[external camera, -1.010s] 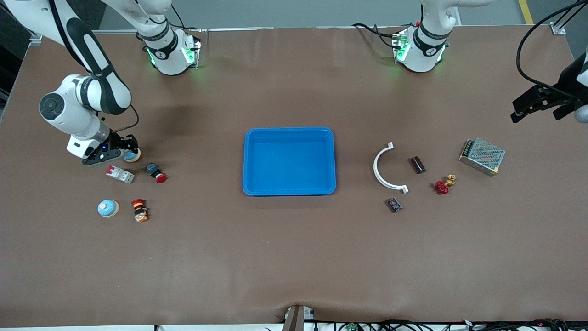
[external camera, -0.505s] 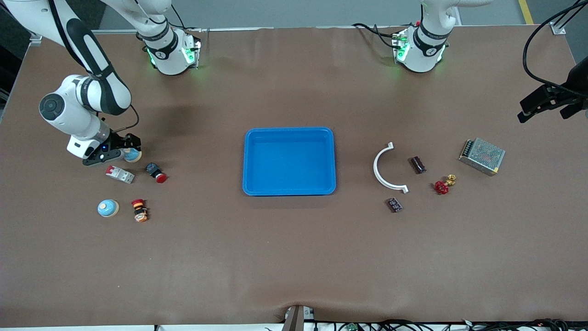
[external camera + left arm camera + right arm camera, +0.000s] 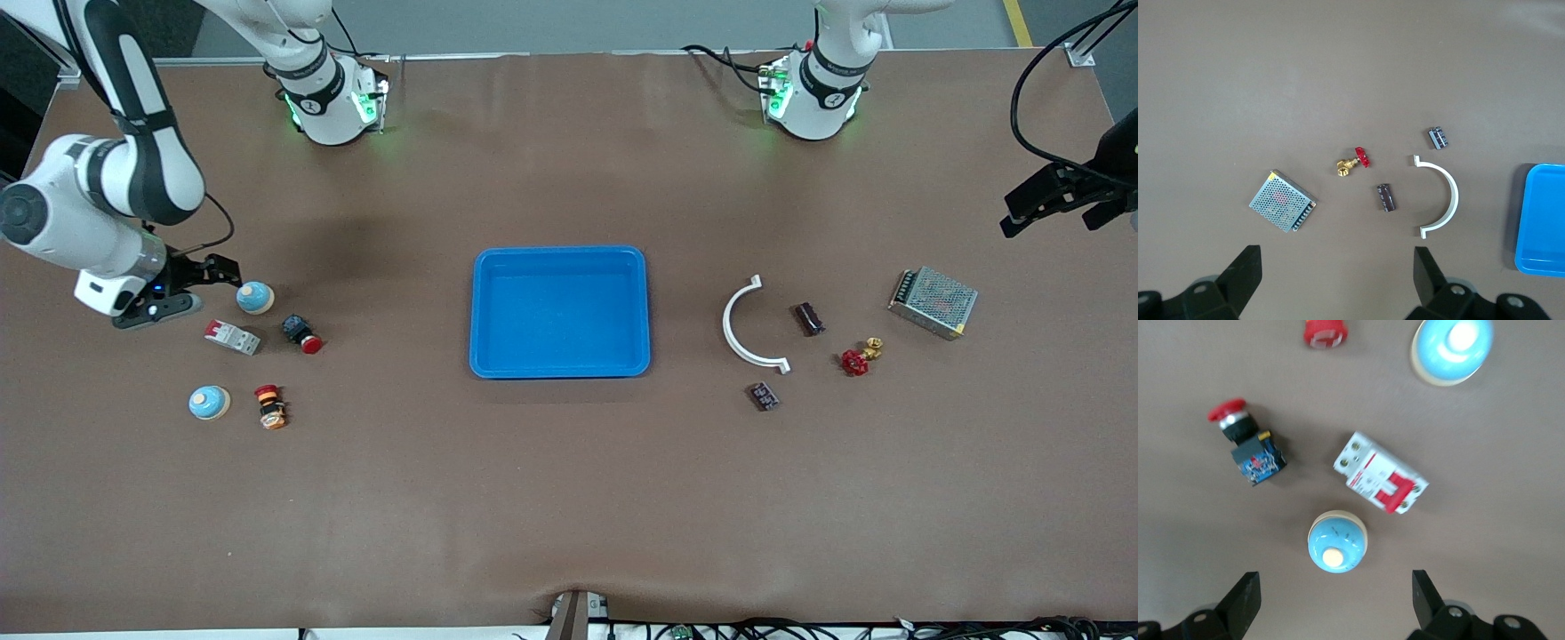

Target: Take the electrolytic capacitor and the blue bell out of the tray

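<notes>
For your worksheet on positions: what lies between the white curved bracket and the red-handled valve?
The dark capacitor lies between the bracket and the valve, touching neither; the front view shows it.

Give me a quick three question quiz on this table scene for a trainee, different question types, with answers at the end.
1. True or false: the blue tray holds a bell.
2. Multiple choice: the right gripper is A) shut on a bell, B) open beside the bell that lies farther from the front camera, C) over the tray.
3. Fill in: the capacitor lies between the white curved bracket and the red-handled ____.

Key: 1 false, the tray holds nothing. 2 B; the other bell lies nearer the camera. 3 valve. The left gripper is open, high over the left arm's end of the table.
</notes>
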